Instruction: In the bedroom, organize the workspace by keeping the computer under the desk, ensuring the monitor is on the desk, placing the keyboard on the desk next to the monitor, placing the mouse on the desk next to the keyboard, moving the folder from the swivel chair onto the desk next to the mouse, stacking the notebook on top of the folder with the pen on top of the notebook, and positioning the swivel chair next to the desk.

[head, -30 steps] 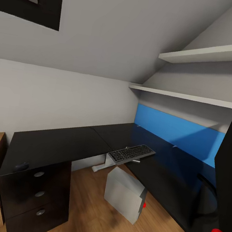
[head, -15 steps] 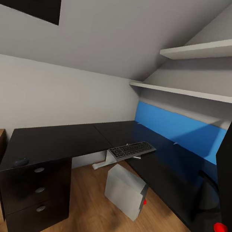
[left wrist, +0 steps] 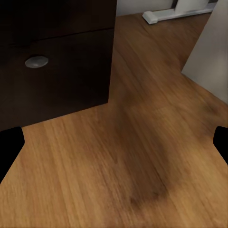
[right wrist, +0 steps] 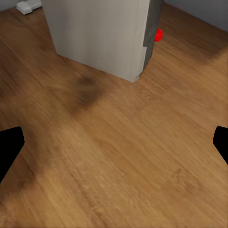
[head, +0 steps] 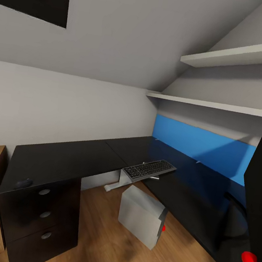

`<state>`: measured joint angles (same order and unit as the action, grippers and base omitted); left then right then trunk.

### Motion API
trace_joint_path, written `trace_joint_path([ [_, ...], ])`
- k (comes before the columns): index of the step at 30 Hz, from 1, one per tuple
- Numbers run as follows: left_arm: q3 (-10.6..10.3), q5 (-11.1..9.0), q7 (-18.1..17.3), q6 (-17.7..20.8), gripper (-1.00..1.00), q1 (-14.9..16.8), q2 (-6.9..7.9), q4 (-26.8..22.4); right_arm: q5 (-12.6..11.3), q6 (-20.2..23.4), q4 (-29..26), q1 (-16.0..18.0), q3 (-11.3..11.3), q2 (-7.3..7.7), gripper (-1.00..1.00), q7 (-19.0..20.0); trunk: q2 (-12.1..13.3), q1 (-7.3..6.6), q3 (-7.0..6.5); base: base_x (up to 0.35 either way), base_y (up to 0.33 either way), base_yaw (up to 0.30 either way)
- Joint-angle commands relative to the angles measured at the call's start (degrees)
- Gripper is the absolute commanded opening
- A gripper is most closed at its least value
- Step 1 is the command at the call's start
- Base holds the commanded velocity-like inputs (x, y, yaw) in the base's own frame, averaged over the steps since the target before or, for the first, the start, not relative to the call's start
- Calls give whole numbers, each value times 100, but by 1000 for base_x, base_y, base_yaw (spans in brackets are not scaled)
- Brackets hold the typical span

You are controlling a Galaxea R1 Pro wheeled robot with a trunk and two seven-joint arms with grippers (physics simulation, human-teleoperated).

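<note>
1. Keyboard [head: 148, 170] lying at the inner corner of the black L-shaped tabletop [head: 71, 159], one end overhanging the edge. Slim, stiff, light; likely best pinched across the narrow width near the middle, or slid flat toward the monitor. Key surface probably slippery.
2. Monitor [head: 259, 203] standing on the right wing of the tabletop, cut off by the frame edge. Thin panel, top-heavy, probably fragile; best left alone.
3. Mouse [head: 24, 182] near the left end of the tabletop, above the drawer unit [head: 44, 214], well apart from the keyboard. Small, rounded, light; side pinch low on the body.
4. Computer [head: 141, 217] on the wooden floor [head: 99, 245], in the crook of the L. Boxy, likely heavy; push rather than lift.
5. Left gripper [left wrist: 114, 142] and right gripper [right wrist: 114, 142]: jaws spread wide, holding nothing, over bare floor.
</note>
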<state>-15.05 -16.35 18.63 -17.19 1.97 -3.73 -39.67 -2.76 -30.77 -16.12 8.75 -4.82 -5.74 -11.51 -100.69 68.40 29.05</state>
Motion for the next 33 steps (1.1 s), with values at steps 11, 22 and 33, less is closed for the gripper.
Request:
trace_joint_path([
  [11,-37,-53,36,-35,100,5,4,3,-25,-8,0,4,-54,0,100,-36,-3,-1,60,0,0,0],
  [22,-34,-53,36,-38,100,5,3,3,-28,-5,-5,4,-54,3,100,-36,-3,-1,158,0,0,0],
  [33,-36,-53,36,-39,100,5,3,3,-31,1,-5,4,-54,3,100,-41,-3,-1,258,0,0,0],
])
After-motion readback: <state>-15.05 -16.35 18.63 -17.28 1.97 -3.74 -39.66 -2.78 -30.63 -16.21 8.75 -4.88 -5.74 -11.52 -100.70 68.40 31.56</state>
